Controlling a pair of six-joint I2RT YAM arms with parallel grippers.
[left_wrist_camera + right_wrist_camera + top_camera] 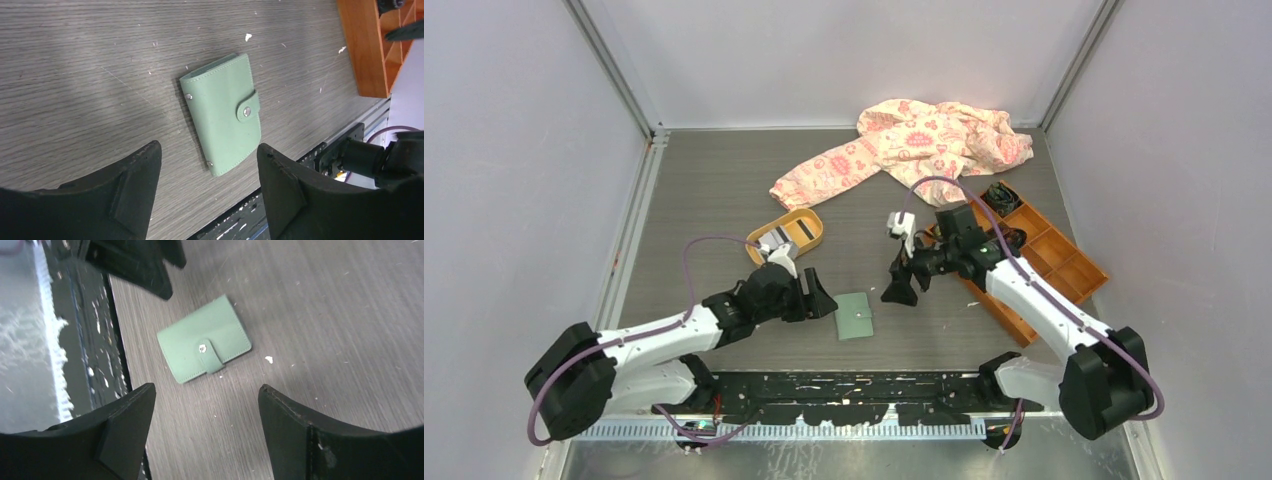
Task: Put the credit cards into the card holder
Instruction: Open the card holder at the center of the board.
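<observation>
The pale green card holder (pixel 855 315) lies flat and snapped shut on the table between my two grippers. It shows in the left wrist view (pixel 222 117) and the right wrist view (pixel 202 345). My left gripper (pixel 820 300) is open and empty, just left of it. My right gripper (pixel 901 290) is open and empty, a little to its right. The credit cards (pixel 786 236), light grey with a dark stripe, lie in the orange oval tray (pixel 812 226) behind the left gripper.
An orange compartmented box (pixel 1044 262) stands at the right under the right arm; its edge shows in the left wrist view (pixel 362 45). A pink patterned garment (pixel 904 140) lies at the back. The black rail (pixel 844 385) runs along the near edge.
</observation>
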